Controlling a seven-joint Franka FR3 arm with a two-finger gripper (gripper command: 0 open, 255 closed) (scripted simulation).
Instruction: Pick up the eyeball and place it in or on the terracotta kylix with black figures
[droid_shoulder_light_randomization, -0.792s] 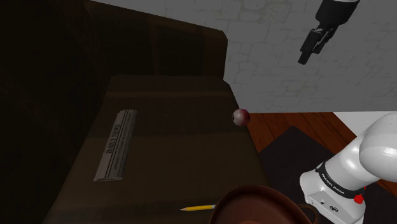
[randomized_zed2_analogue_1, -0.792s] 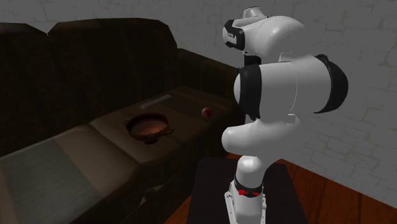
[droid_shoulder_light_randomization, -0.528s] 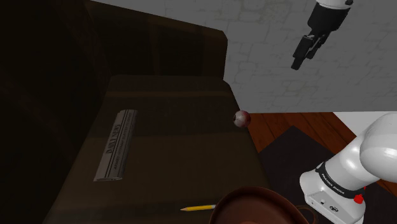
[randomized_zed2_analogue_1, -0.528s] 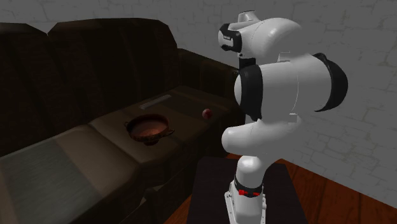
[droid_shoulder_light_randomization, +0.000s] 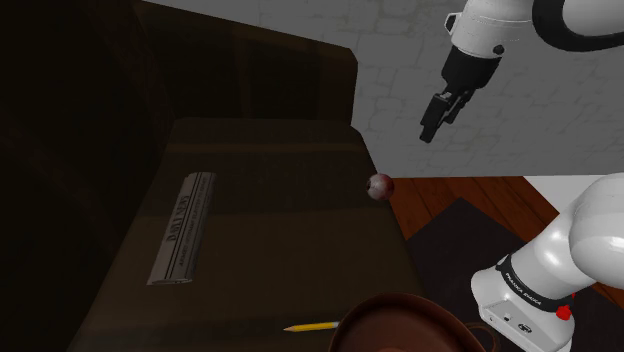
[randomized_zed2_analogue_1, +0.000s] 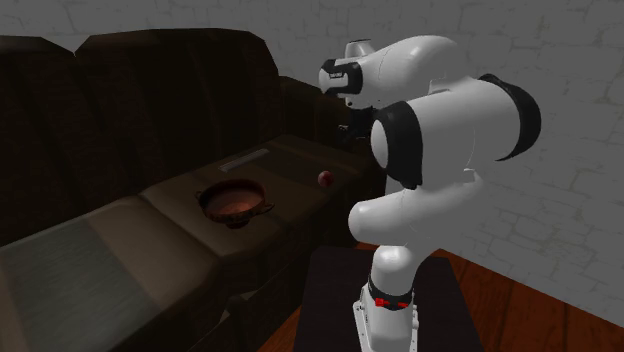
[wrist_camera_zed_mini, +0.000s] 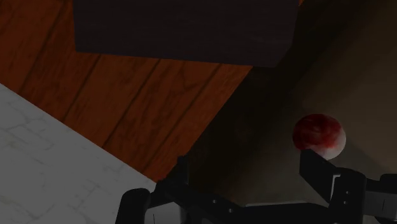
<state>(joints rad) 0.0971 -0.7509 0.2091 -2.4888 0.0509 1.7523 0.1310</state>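
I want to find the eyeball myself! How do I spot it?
Look at the big dark sofa and its flat seat cushion. At the cushion's edge beside the wooden floor sits the eyeball. It is the only little round ball, pale with red blotches, unlike the flat grey strip, the yellow pencil and the brown bowl.

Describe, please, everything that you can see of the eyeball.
The eyeball is a small ball, whitish with dark red blotches. It rests on the dark sofa seat, at its edge by the wooden floor. Nothing else touches it: the open gripper hangs higher up, apart.
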